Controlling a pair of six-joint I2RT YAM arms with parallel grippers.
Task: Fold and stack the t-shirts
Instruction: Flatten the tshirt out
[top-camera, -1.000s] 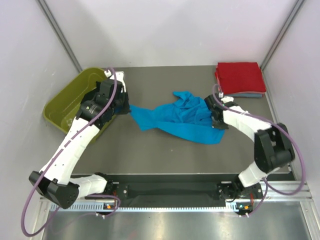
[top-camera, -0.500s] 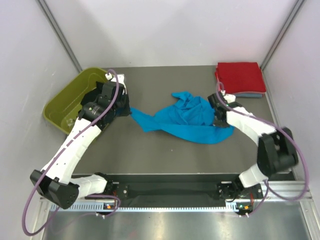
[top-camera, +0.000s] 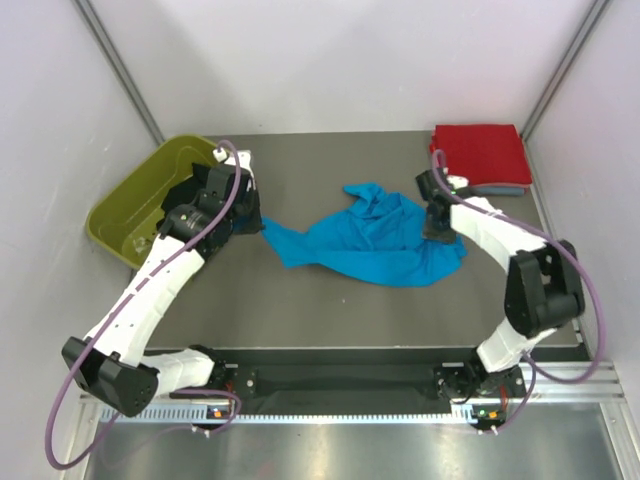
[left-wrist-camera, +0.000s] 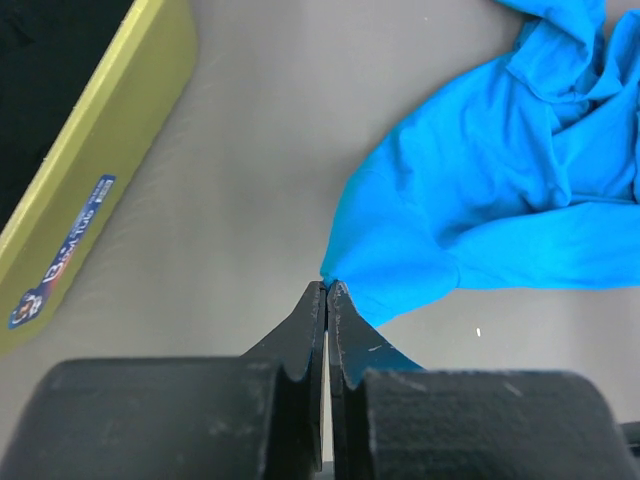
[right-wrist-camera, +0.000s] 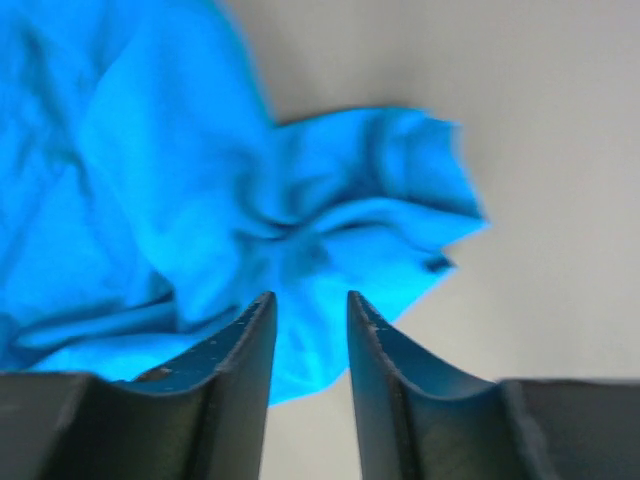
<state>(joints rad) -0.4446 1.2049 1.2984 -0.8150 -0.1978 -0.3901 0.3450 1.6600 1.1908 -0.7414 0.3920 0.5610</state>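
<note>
The turquoise-blue t-shirt (top-camera: 372, 240) lies crumpled and spread out on the middle of the table. My left gripper (top-camera: 254, 222) is at its left tip, shut on that corner of cloth (left-wrist-camera: 345, 268), well above the table. My right gripper (top-camera: 438, 224) hangs open over the shirt's right part; blue cloth (right-wrist-camera: 180, 180) shows below and between the jaws, not gripped. The red t-shirt (top-camera: 480, 153) lies folded at the far right corner on top of the folded grey-blue one (top-camera: 503, 189).
The olive-green tub (top-camera: 125, 205) stands at the far left beside my left arm; its wall shows in the left wrist view (left-wrist-camera: 100, 170), with something dark (left-wrist-camera: 50, 60) inside. Grey walls close the table on the left, right and back.
My right gripper has moved toward the far side, over the shirt's right part. The shirt's right edge now lies drawn out further right. The left gripper has barely moved.
</note>
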